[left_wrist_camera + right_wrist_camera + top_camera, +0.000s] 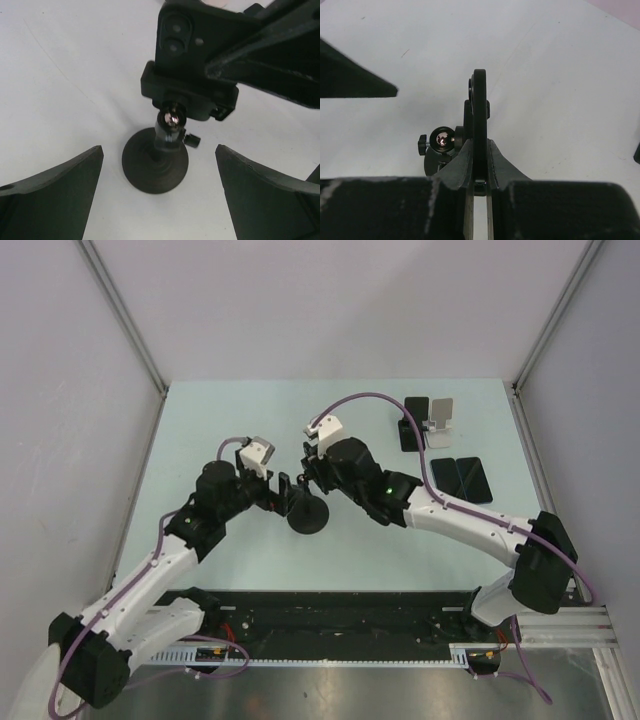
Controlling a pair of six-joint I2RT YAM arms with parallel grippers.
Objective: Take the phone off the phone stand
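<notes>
A black phone stand has a round base (155, 167), a ball joint (172, 119) and a clamp (189, 97). The black phone (200, 40) sits upright in the clamp, camera lenses toward the left wrist camera. My right gripper (479, 165) is shut on the phone (479, 115), seen edge-on between its fingers (457, 167). My left gripper (159, 200) is open and empty, its fingers (50, 195) wide apart just short of the base. In the top view both grippers meet over the stand (308, 515): left gripper (283, 492), right gripper (312, 475).
At the back right are a silver phone stand (441, 415) with a dark phone (413, 425) beside it, and two dark phones (461, 480) lying flat. Enclosure walls rise on the left, right and back. A black rail (350, 625) runs along the near edge.
</notes>
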